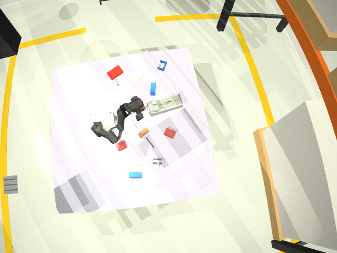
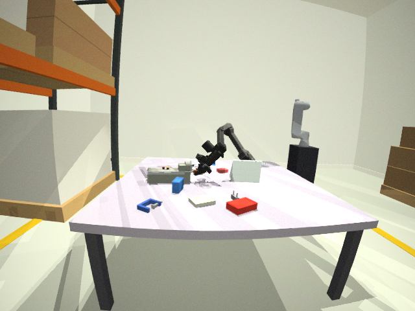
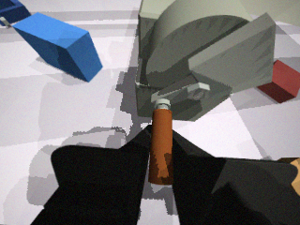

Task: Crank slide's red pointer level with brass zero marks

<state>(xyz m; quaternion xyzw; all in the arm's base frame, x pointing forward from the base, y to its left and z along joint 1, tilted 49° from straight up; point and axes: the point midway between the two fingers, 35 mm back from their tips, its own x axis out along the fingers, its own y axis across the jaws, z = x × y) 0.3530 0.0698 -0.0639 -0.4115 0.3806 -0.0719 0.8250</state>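
The grey-green machine point(image 1: 163, 110) point(image 2: 169, 177) point(image 3: 187, 44) stands on the table, its crank end facing the arm. My gripper point(image 1: 143, 107) point(image 2: 195, 171) point(image 3: 157, 129) is shut on the crank's orange-brown handle point(image 3: 161, 152), which sits upright between the fingers in the wrist view. A pale crank arm point(image 3: 185, 90) shows beyond the handle, partly hidden. On the machine's top, the red pointer point(image 1: 169, 101) point(image 2: 163, 168) is a little off the brass marks point(image 1: 166, 103) point(image 2: 167, 168), on the side away from the crank. The two marks cannot be told apart.
A blue block point(image 1: 153, 88) point(image 2: 177, 184) point(image 3: 70, 44) stands close beside the machine. A red block point(image 1: 170, 133) point(image 3: 283, 82) and an orange block point(image 1: 143, 132) lie on the other side. A pale upright panel point(image 2: 246, 171) stands near the arm.
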